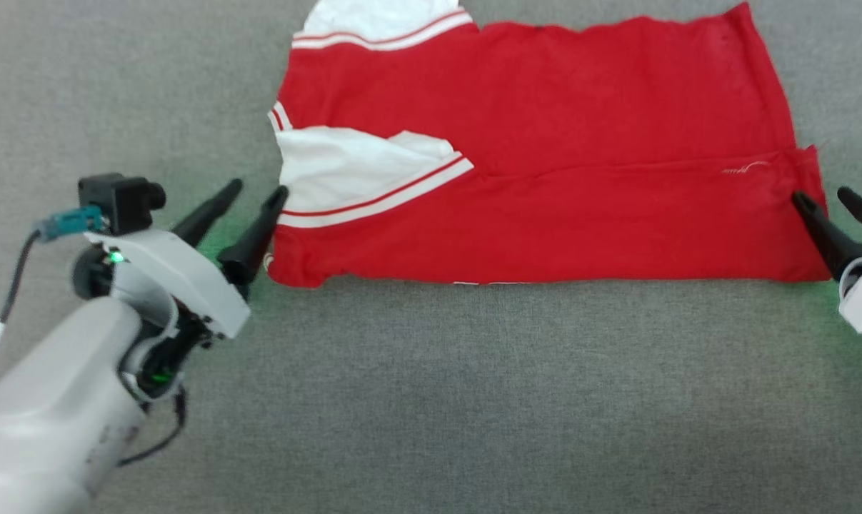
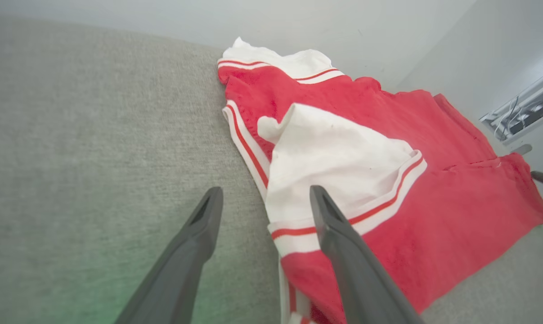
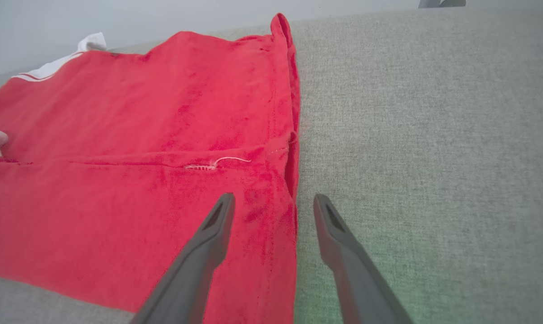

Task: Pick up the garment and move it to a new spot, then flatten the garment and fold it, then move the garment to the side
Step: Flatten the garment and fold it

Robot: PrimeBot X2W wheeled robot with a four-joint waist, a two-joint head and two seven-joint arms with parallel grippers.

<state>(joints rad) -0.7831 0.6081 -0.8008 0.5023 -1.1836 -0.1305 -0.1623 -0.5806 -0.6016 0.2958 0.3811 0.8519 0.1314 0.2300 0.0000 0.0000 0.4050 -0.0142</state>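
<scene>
**Both grippers are straddling opposite ends of the garment, fingers apart.**

The red soft-fabric jersey shirt with white panels and white-and-red striped trim (image 1: 580, 143) is lying flat on the grey woven fabric surface (image 1: 431, 392), occupying the 12 o'clock half of the head view, with a lapped edge running across its middle and a white striped sleeve panel (image 1: 345, 168) resting on top at its 9 o'clock end. The left gripper (image 1: 259, 188) (image 2: 266, 191) is sitting at the shirt's 9 o'clock edge, its 2 dark fingers spread, 1 over the white panel and 1 over the grey surface. The right gripper (image 1: 822, 194) (image 3: 274, 198) is sitting at the 3 o'clock edge, its 2 fingers likewise spread, 1 over red fabric and 1 over the surface. Nothing is being clamped; whether the fingertips are touching the cloth cannot be determined.
</scene>
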